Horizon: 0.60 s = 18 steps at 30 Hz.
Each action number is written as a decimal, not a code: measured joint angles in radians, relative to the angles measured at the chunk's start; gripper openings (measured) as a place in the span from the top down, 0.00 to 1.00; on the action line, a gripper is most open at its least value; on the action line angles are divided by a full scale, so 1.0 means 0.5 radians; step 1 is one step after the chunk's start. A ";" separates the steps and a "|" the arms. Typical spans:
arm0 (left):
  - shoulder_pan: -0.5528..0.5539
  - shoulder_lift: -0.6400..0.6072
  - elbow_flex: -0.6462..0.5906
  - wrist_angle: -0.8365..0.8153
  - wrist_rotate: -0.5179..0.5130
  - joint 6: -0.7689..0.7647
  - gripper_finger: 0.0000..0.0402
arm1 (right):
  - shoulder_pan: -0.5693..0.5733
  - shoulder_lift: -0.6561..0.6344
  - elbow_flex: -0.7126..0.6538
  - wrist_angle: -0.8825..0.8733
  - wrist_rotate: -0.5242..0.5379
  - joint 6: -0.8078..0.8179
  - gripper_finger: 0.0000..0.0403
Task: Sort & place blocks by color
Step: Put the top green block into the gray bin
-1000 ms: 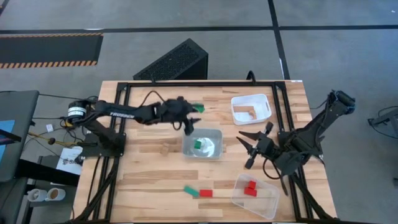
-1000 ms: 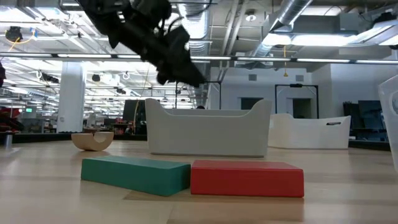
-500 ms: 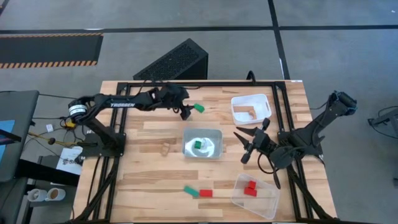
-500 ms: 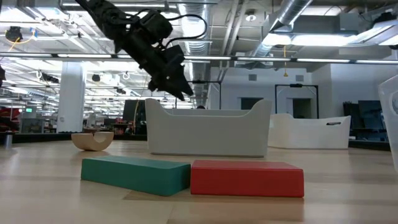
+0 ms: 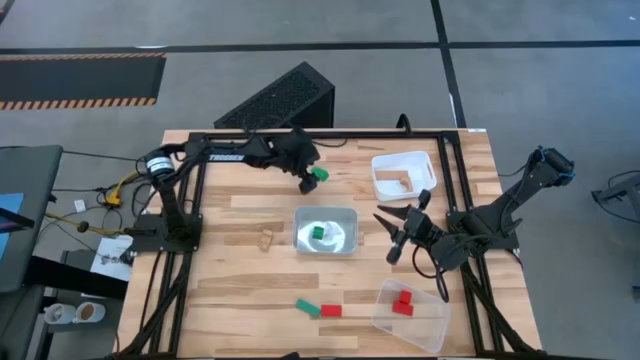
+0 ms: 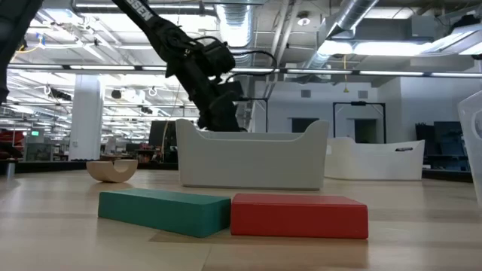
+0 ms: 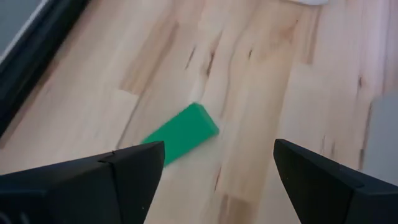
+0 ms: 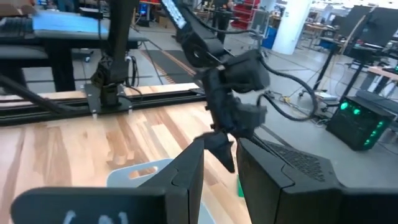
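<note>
A green block [image 5: 318, 173] lies flat on the table's far part. My left gripper [image 5: 308, 180] is open just over it; in the left wrist view the block [image 7: 183, 134] shows between the spread fingers of the gripper [image 7: 217, 149], nearer one of them, and I see no touch. A second green block [image 5: 318, 232] sits in the silvery tray [image 5: 345, 215]. Red blocks [image 5: 402, 303] lie in the clear tray, wooden ones [image 5: 397, 180] in the white tray. My right gripper [image 5: 397, 237] waits right of the silvery tray, with a narrow gap between its fingers.
A flat green block [image 5: 306, 307] and a red one [image 5: 330, 310] lie side by side near the table's near edge, large in the low view [image 6: 164, 209] [image 6: 299, 214]. A small wooden arch block [image 5: 265, 239] lies left of the silvery tray. A black frame [image 5: 300, 134] borders the table.
My left gripper has moved from above the silvery tray toward the table's far edge, then a little to the right, and has come down over the green block there. It has stayed open. The blocks have kept their places.
</note>
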 joint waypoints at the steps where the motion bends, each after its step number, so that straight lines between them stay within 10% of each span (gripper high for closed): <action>1: 0.000 0.018 0.014 -0.018 0.000 0.036 0.28 | 0.001 0.000 0.000 -0.007 -0.015 0.000 0.71; 18: 0.019 0.552 0.824 -0.839 -0.016 0.716 0.28 | -0.015 0.000 0.000 -0.065 -0.039 -0.007 0.71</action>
